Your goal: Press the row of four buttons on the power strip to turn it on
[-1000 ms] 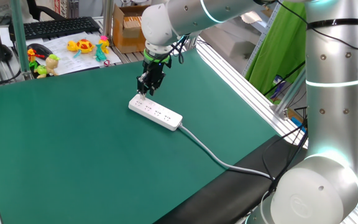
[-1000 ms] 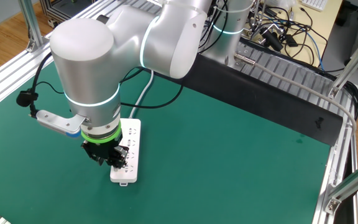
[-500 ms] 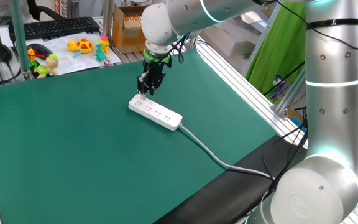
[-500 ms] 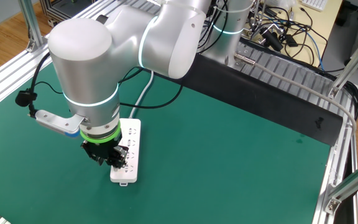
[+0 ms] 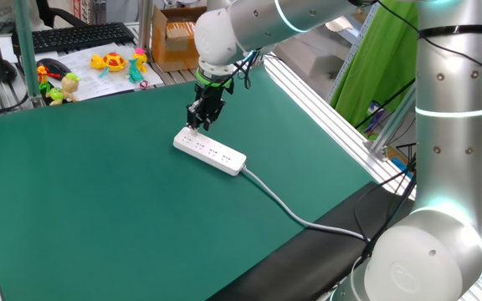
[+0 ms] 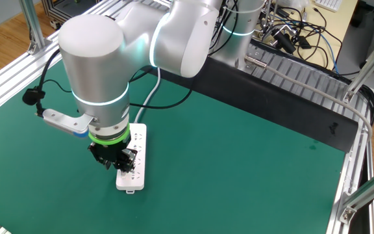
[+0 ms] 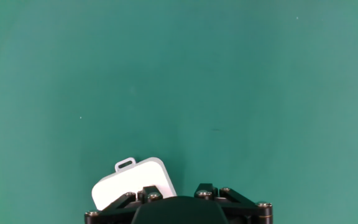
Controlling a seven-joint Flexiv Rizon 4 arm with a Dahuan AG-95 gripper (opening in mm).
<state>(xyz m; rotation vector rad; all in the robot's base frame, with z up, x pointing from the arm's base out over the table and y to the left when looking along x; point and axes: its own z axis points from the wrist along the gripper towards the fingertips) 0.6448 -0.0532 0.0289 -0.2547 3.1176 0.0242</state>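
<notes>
The black two-finger gripper (image 5: 196, 125) is hanging directly over the cable-free end of the long flat white plastic power strip (image 5: 210, 151), which is lying on the green table mat (image 5: 99, 192) with its long axis running away from the fingers toward its white cable (image 5: 279, 203). The row of four power sockets (image 5: 207, 150) is showing only as faint marks along the top face. The jaws are partly open, and the hand view is showing the gripper above the strip's rounded end.
</notes>
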